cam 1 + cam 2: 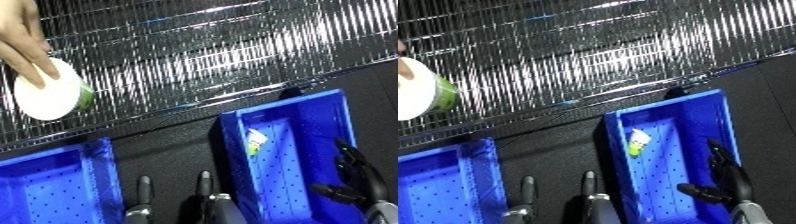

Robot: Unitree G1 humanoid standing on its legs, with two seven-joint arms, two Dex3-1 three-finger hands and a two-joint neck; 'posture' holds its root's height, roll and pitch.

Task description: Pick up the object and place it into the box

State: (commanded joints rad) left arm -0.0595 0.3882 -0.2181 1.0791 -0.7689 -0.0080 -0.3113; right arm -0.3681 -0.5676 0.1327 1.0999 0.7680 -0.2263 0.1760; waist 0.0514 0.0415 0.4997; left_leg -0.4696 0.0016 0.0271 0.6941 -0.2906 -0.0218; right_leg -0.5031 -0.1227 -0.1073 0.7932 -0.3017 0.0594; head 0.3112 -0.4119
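A round container (49, 90) with a white lid and a green side lies on the shiny metal grid (222, 55) at the far left, and a person's hand (22, 42) rests on top of it. My left hand (207, 189) shows at the bottom centre with fingers straight, pointing at the grid and holding nothing. My right hand (360, 170) hangs over the right blue bin (284, 104), its fingers relaxed and empty. Both hands are well away from the container.
A small white and green item (638, 142) lies inside the right bin. A second blue bin (53, 156) stands at the lower left. A dark strip of table (160, 135) runs between the bins and the grid.
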